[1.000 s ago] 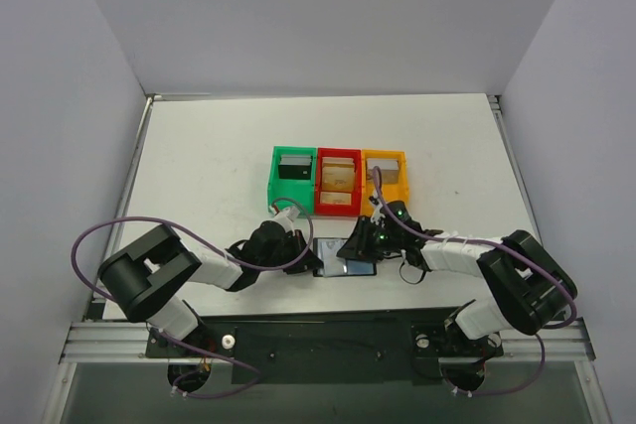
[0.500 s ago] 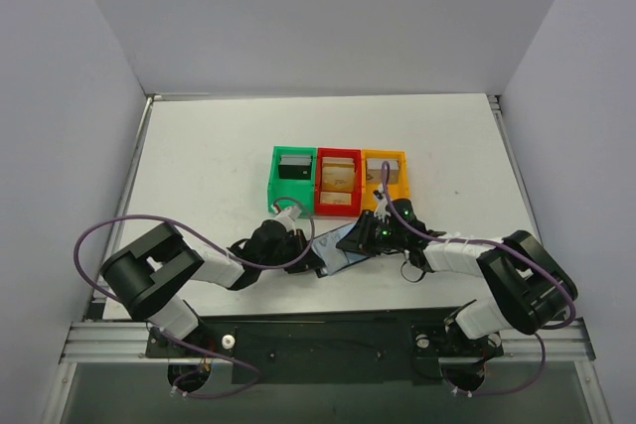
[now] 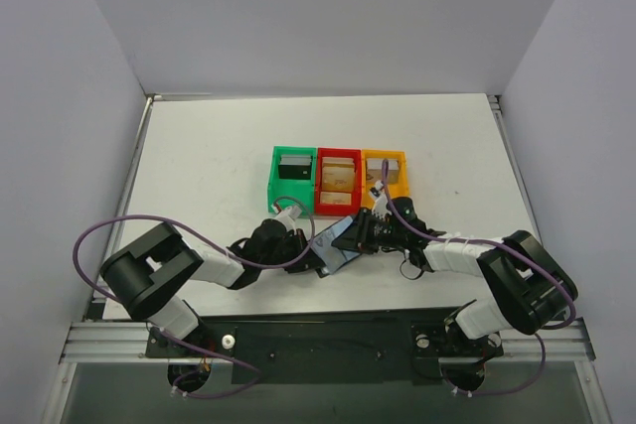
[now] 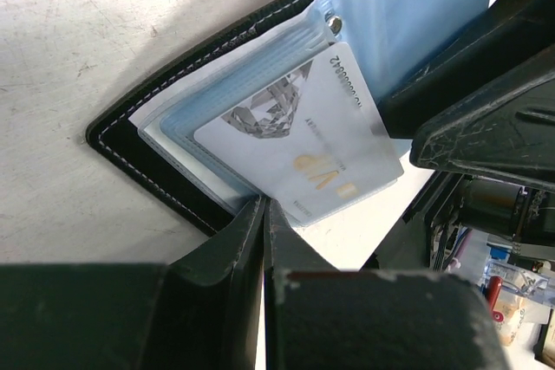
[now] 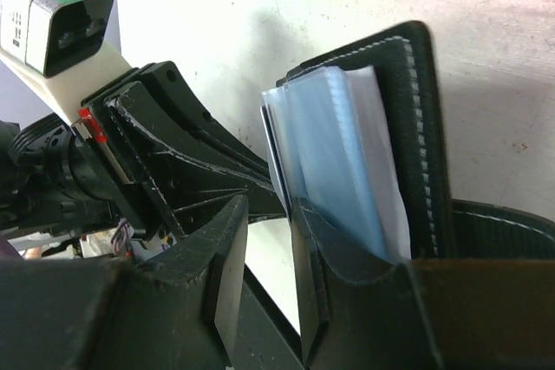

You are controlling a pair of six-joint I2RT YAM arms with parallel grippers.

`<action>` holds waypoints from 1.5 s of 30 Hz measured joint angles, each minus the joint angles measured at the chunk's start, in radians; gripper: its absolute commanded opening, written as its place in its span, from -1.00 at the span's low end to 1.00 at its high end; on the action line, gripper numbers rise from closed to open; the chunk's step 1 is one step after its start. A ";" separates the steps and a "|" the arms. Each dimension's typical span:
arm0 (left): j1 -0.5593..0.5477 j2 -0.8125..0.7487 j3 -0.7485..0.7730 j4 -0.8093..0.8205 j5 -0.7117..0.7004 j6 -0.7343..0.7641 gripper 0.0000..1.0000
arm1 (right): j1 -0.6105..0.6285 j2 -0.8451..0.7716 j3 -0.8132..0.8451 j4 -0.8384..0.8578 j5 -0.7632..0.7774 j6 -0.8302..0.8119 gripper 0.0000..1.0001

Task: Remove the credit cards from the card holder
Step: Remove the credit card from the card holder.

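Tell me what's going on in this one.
Both arms are working on the card holder, which is spread open just in front of the three bins. The left gripper is shut on the holder's lower edge. The right gripper has its jaws a little apart, with one finger against the blue sleeves. A white card sticks partway out of a sleeve and is not out yet.
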 measured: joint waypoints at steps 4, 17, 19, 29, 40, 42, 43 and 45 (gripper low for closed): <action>0.008 -0.013 -0.001 -0.019 0.010 0.008 -0.75 | 0.000 0.000 0.010 -0.027 -0.015 -0.026 -0.53; 0.038 -0.081 -0.022 -0.096 0.018 0.051 -0.74 | 0.040 0.002 0.022 -0.166 -0.031 -0.089 -0.51; 0.038 -0.081 -0.022 -0.096 0.019 0.052 -0.74 | 0.040 0.007 0.022 -0.165 -0.031 -0.088 -0.51; 0.041 -0.074 -0.024 -0.084 0.027 0.050 -0.74 | 0.040 0.039 0.022 -0.156 -0.019 -0.060 -0.46; 0.041 -0.063 -0.025 -0.067 0.034 0.048 -0.75 | 0.040 0.061 0.022 -0.139 -0.013 -0.034 -0.43; 0.041 -0.063 -0.025 -0.066 0.034 0.048 -0.75 | 0.040 0.061 0.022 -0.138 -0.012 -0.034 -0.41; 0.041 -0.063 -0.026 -0.065 0.034 0.048 -0.75 | 0.040 0.061 0.022 -0.138 -0.012 -0.034 -0.38; 0.041 -0.064 -0.026 -0.064 0.033 0.048 -0.75 | 0.040 0.060 0.022 -0.140 -0.011 -0.034 -0.32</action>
